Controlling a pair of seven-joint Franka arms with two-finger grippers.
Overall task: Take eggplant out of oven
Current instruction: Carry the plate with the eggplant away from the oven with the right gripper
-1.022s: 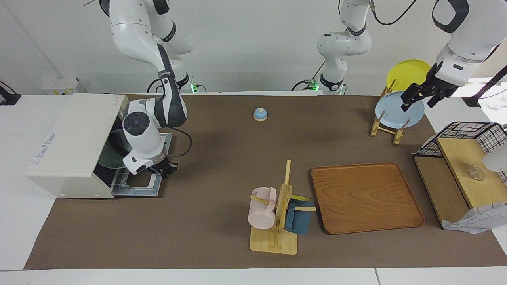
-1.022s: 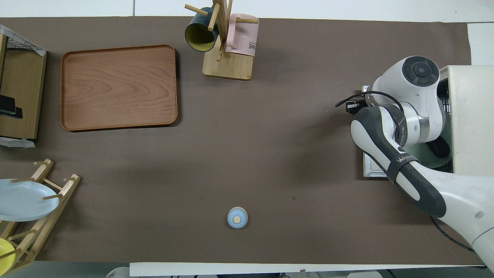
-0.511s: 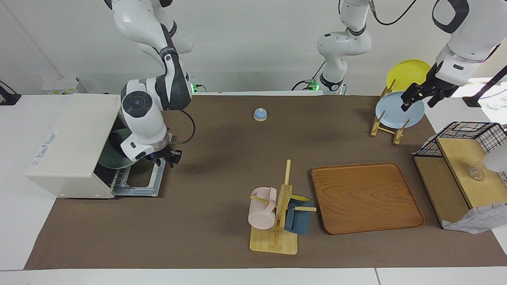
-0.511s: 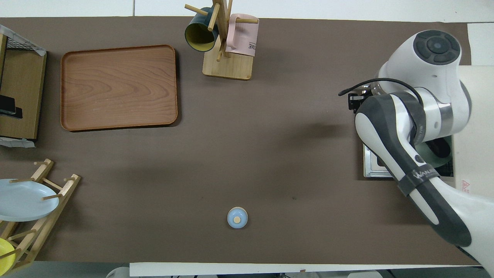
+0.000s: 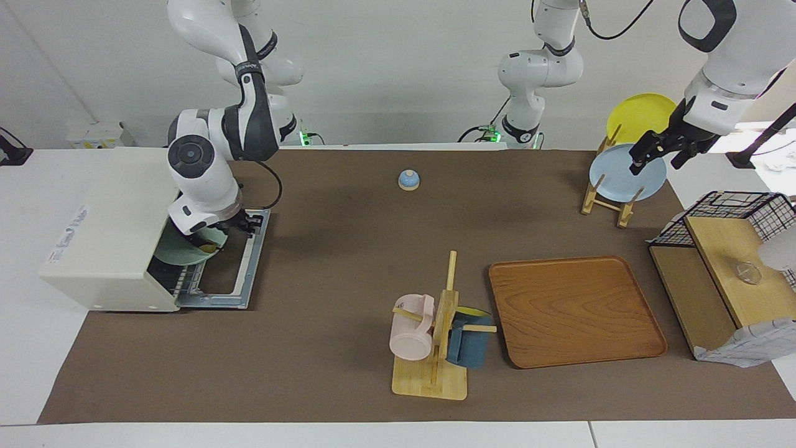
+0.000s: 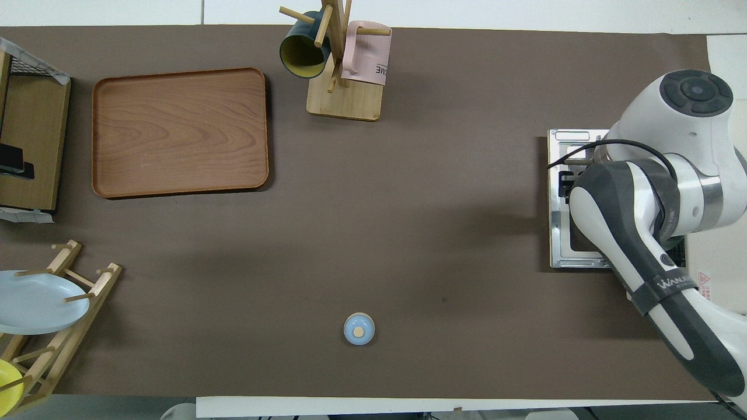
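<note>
Two arms show; I have the right gripper (image 5: 239,225) at the open oven (image 5: 118,230), over its dropped door, its finger spread unreadable. I can barely see the eggplant (image 5: 208,247) on the green plate (image 5: 177,254) inside. Left gripper (image 5: 659,152) waits, spread, by the plate rack (image 5: 606,202) over brown matting

Plain white back wall (image 5: 398,68), white tabletop (image 5: 25,323), brown rectangular paper mat (image 5: 348,261) spread across it, even diffuse lighting.
</note>
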